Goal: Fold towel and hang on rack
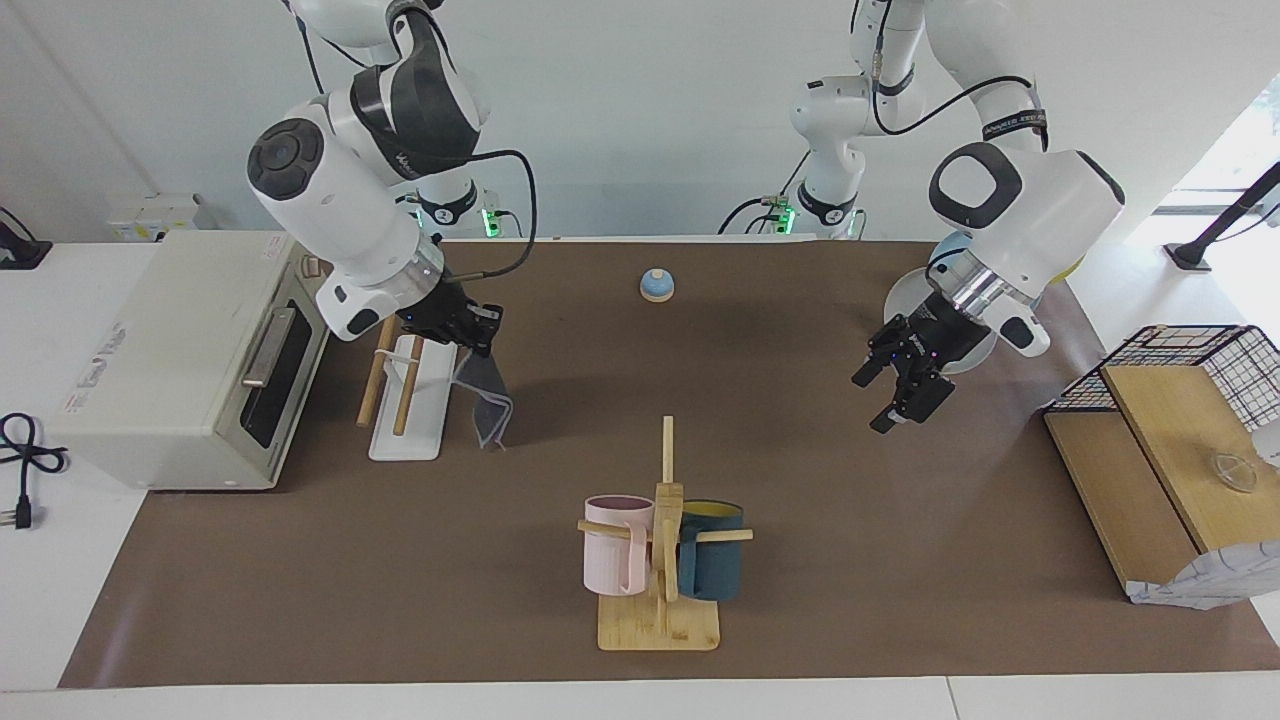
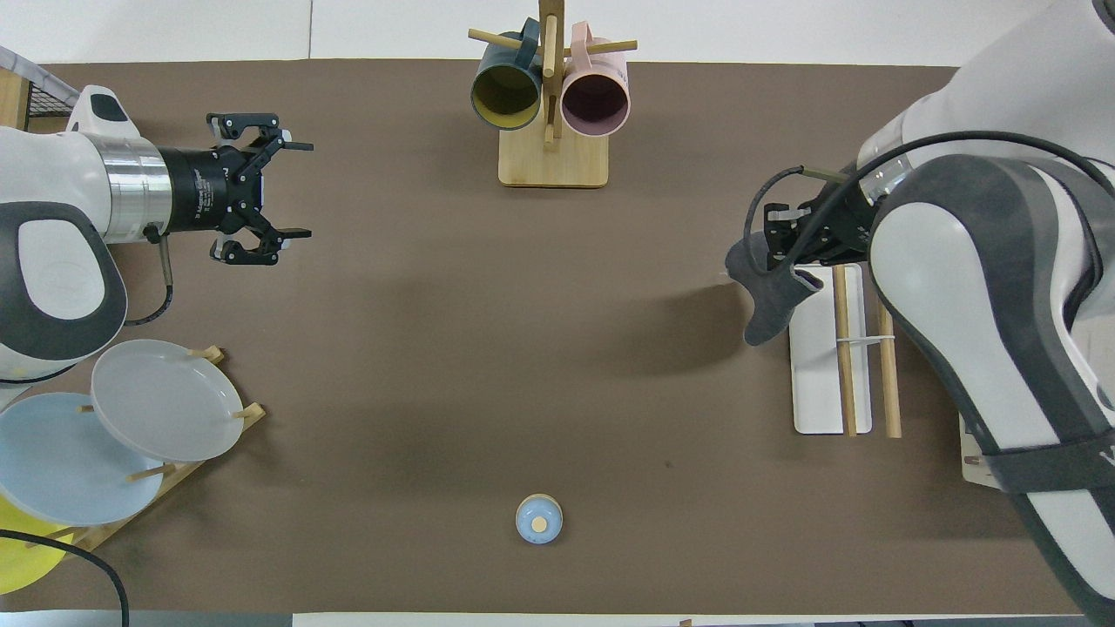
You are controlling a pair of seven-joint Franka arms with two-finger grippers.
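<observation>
The towel (image 1: 486,398) shows its dark grey face and hangs crumpled from my right gripper (image 1: 478,338), which is shut on its upper edge. It hangs beside the rack (image 1: 405,425), a white base with two light wooden rods, on the side toward the table's middle. The towel's lower end is close to the table. In the overhead view the right gripper (image 2: 778,251) holds the towel (image 2: 768,300) over the rack's (image 2: 819,374) end farther from the robots. My left gripper (image 1: 900,388) is open and empty, raised over bare mat at the left arm's end; it also shows in the overhead view (image 2: 294,190).
A white toaster oven (image 1: 190,350) stands beside the rack at the right arm's end. A wooden mug stand (image 1: 660,560) with pink and teal mugs stands farther from the robots. A plate stand (image 2: 148,418), a small blue knobbed object (image 1: 656,286) and a wire basket (image 1: 1200,365) are also here.
</observation>
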